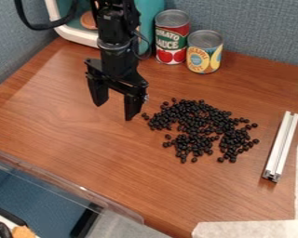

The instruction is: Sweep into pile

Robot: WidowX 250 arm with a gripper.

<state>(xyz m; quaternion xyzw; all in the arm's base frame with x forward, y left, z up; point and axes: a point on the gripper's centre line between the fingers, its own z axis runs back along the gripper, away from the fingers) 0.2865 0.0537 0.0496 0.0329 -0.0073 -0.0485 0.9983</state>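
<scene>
my pincer (116, 110) hangs over the brown table (45, 111), and its two fingers are spread apart, with only air between them. the small black beans (198, 118) (or maybe beads, i cannot tell which) lie loose on the wood, near my pincer and toward the right of the view. they make one uneven patch, dense in the upper part, with some single pieces at its borders. behind the patch stand two upright cans: a taller can (171, 38) with tomatoes on its red label, and a shorter can (204, 52) with a yellow label. their metal tops face up, and what is inside them i cannot see. at the right lies a pale metal bar (281, 146), well apart from the cans, near the paper pieces (251, 230) at the edge.
</scene>
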